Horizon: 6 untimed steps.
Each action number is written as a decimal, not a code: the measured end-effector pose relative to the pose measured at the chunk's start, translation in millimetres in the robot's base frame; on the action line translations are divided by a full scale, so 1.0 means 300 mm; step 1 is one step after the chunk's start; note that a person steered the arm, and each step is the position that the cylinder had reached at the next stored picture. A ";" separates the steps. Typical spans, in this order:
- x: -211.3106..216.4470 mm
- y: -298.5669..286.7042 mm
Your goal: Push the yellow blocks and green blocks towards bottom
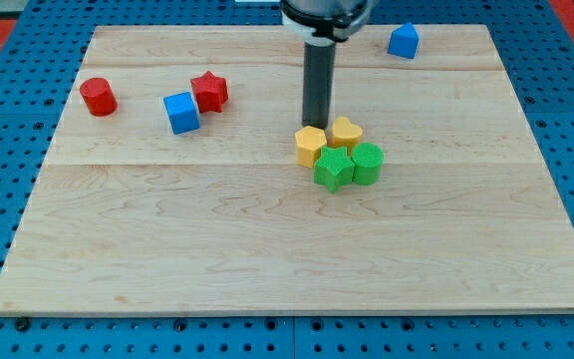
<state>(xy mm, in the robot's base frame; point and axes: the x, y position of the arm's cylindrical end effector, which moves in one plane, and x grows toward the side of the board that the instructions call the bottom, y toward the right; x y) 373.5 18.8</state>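
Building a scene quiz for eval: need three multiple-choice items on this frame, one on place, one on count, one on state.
1. Where is my tip relative to the yellow and green cluster?
A. At its top edge
B. At its bottom edge
C. Far off at the view's left

2. How many blue blocks are on the board?
A. One
B. Two
C. Three

3. How do the yellow and green blocks lie?
A. Scattered apart
B. Stacked
C. Bunched together

Key: 1 A, the tip sits just above the yellow hexagon and yellow heart. 2 B, blue cube and blue block. 3 C, green star and green cylinder press against the yellows.
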 end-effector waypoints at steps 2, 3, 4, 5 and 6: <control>0.019 0.123; 0.146 0.117; -0.003 0.065; 0.071 -0.050; 0.201 -0.033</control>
